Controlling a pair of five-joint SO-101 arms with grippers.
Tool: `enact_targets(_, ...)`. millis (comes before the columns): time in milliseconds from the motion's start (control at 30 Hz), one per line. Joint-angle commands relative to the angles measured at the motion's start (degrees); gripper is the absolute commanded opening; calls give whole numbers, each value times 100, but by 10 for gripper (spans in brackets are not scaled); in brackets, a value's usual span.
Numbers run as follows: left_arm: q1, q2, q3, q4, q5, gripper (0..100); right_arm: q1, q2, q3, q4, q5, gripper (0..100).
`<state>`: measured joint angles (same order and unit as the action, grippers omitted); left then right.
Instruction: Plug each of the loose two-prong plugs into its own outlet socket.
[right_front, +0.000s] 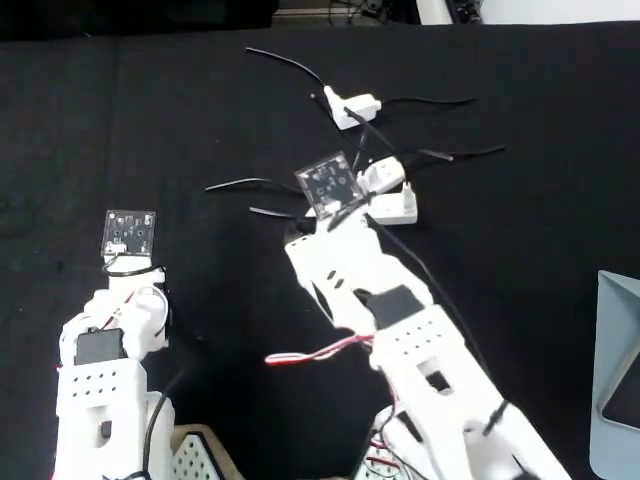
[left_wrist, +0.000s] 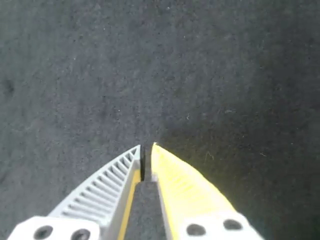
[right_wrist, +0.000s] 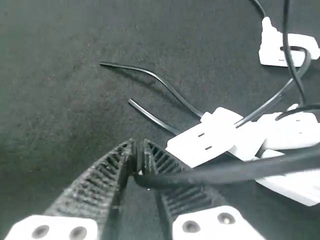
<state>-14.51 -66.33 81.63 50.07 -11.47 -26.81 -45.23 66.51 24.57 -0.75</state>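
Outlet socket (right_wrist: 205, 140): slots up, just ahead of right pincer (right_wrist: 138, 146), long axis slanting across its reach. Nipped shut on black cord (right_wrist: 225, 171). Left pincer (left_wrist: 146, 148) closed, empty, over bench (left_wrist: 200, 75), well apart.

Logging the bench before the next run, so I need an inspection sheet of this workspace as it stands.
Surface: black cloth.
Job's things: white socket block showing two slots, among other white pieces; one white piece apart, farther off.
Clutter: grey object out on the right arm's side.
Grippers: left gripper shut over bare cloth; right gripper shut on black cable.
Cables: black leads crossing the white pieces; red-and-white wire on the right arm.
Surroundings: dark equipment and a white object past the cloth's far edge.
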Motion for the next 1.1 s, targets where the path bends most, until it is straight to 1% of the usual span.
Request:
enact_targets(0, 75, -88, -66, -105, 9, 31, -35, -602, 101, -18, -97, 12)
enact_targets(167, 31, -88, -163, -53, 18, 30, -26, -1771, 549, 26, -70, 12)
enact_targets(333, 75, -88, -251, 193, 9, 30, -18, -3125, 1103, 62, -62, 12)
enact_targets(600, 57, -88, -303, 220, 9, 29, -18, -4699, 980, 1257, -62, 17)
enact_targets(733, 31, -88, -295, 220, 9, 28, -18, -5068, 760, 1916, -62, 77)
enact_targets(800, 31, -114, -286, 220, 9, 28, -18, -5156, 637, 2180, -62, 70)
enact_targets(933, 66, -712, -101, 396, 44, 28, -18, -5332, 488, 2532, -62, 16)
enact_targets(1067, 84, -2127, 286, 862, 53, 28, 0, -5719, 523, 2813, -62, 12)
